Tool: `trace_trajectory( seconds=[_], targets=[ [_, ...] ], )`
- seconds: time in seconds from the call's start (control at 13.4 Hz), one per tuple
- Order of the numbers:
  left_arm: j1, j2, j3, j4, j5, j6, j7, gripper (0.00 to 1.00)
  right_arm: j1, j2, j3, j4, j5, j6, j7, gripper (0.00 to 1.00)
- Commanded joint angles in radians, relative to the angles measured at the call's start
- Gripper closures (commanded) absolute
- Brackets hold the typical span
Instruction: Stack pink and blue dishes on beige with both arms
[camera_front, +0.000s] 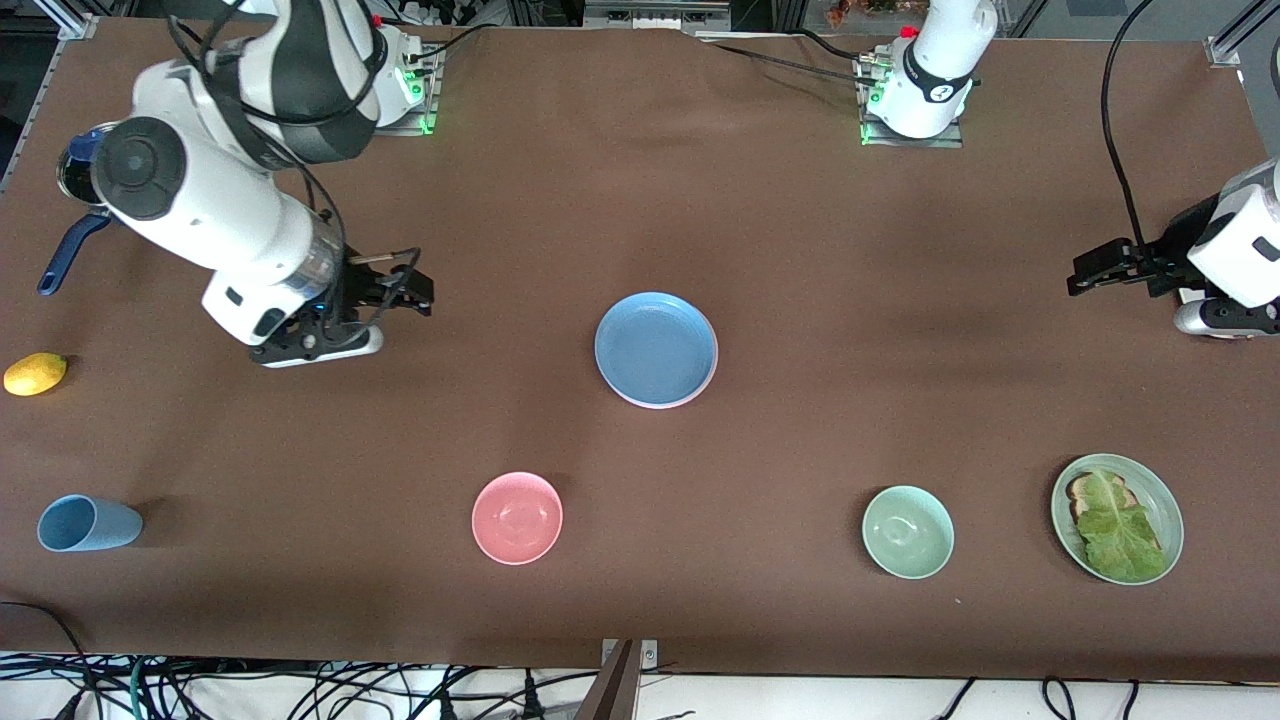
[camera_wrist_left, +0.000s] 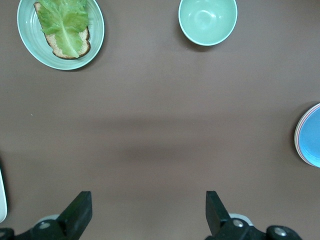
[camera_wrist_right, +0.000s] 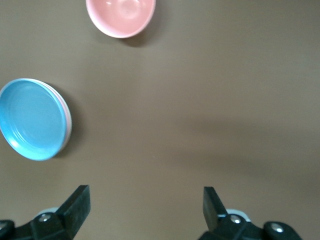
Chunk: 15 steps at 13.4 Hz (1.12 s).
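The brown table (camera_front: 800, 250) is being shared by two arms. The right gripper (camera_front: 408, 290) is being held over the table at nine o'clock from the stack, with its jaws spread wide and nothing being pinched. The left gripper (camera_front: 1095, 272) is being held over it at three o'clock, its jaws spread too. In the middle of the table, the blue plate (camera_front: 655, 348) is being carried on the pink plate (camera_front: 690, 393). Only that plate's edge is being shown, and what is lying under it cannot be told. The pink bowl (camera_front: 517, 517) is being seen at seven o'clock from the stack and the green bowl (camera_front: 908, 531) at four.

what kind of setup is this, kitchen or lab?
Likely a robotics lab bench, not a kitchen: two bolted-down arms, the right gripper and left gripper over a brown table, loose cables along its edge, and staged tableware like the blue plate.
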Motion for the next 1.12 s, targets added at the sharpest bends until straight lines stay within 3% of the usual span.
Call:
trace_trajectory(
  seconds=[0.0, 0.3, 0.52, 0.67, 1.04],
  targets=[
    [0.005, 0.011, -0.005, 0.028, 0.025, -0.017, 0.005, 0.0, -0.062, -0.013, 0.029, 0.118, -0.071, -0.142, -0.005, 0.0],
    [0.005, 0.011, -0.005, 0.03, 0.025, -0.016, 0.005, 0.0, -0.359, -0.122, 0.328, 0.158, -0.192, -0.231, 0.022, 0.0],
    [0.005, 0.011, -0.005, 0.03, 0.025, -0.016, 0.006, 0.0, -0.65, -0.222, 0.622, 0.073, -0.27, -0.221, 0.101, 0.0],
    [0.006, 0.011, -0.005, 0.03, 0.025, -0.016, 0.006, 0.0, -0.828, -0.282, 0.77, -0.007, -0.28, -0.175, 0.124, 0.0],
    [0.006, 0.011, -0.005, 0.031, 0.025, -0.016, 0.008, 0.0, -0.909, -0.325, 0.769, -0.06, -0.274, -0.11, 0.104, 0.0]
  ],
)
